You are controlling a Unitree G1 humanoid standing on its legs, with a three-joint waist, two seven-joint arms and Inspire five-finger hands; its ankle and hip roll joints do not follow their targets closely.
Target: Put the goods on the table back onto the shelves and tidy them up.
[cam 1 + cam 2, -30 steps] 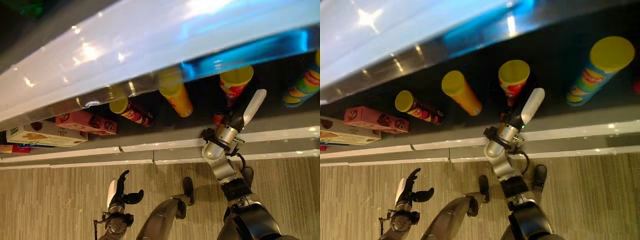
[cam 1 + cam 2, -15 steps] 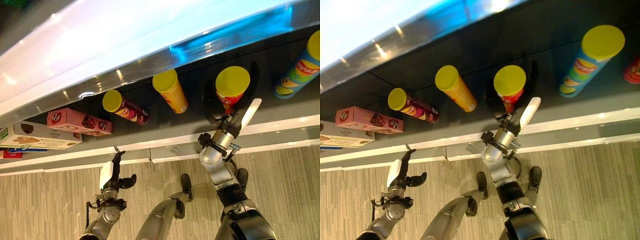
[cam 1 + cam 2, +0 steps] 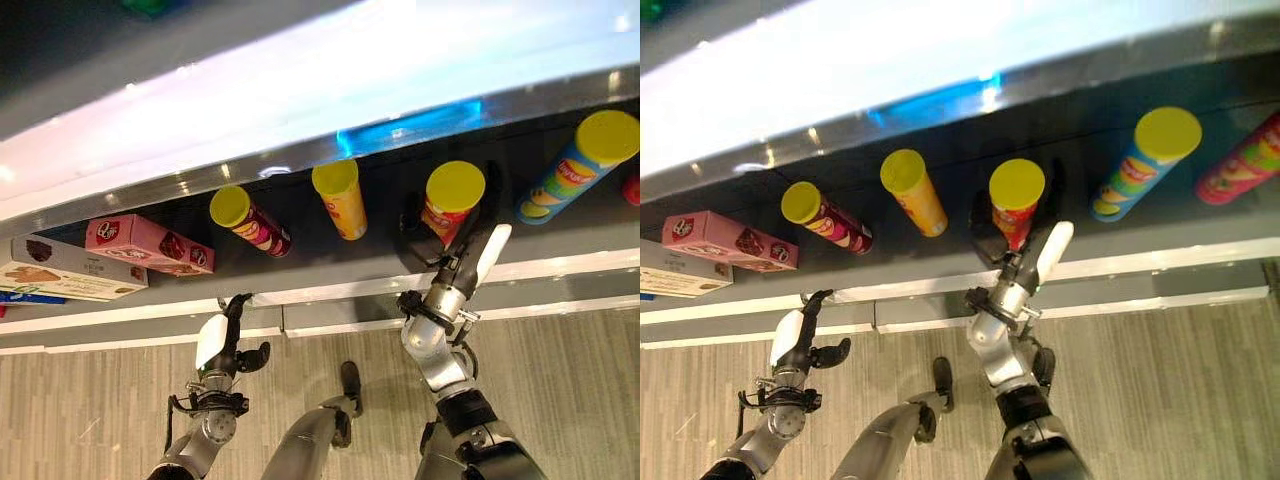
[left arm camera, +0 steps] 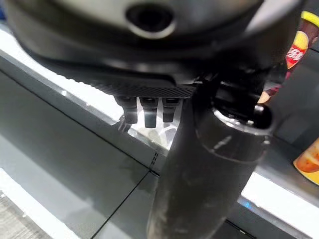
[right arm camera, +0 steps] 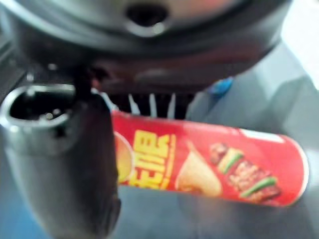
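Right wrist view gave us the red can (image 5: 209, 169) lying across our right hand (image 5: 60, 164), fingers behind it and thumb in front, open around it. From the head, that yellow-lidded can (image 3: 450, 205) stood on the dark shelf (image 3: 330, 262), between an orange can (image 3: 343, 200) on its left and a blue can (image 3: 575, 170) on its right. Further left were a maroon can (image 3: 248, 222) and a pink box (image 3: 148, 246). Our left hand (image 3: 222, 345) hovered before the shelf's white edge (image 3: 330, 290), fingers loosely apart, empty
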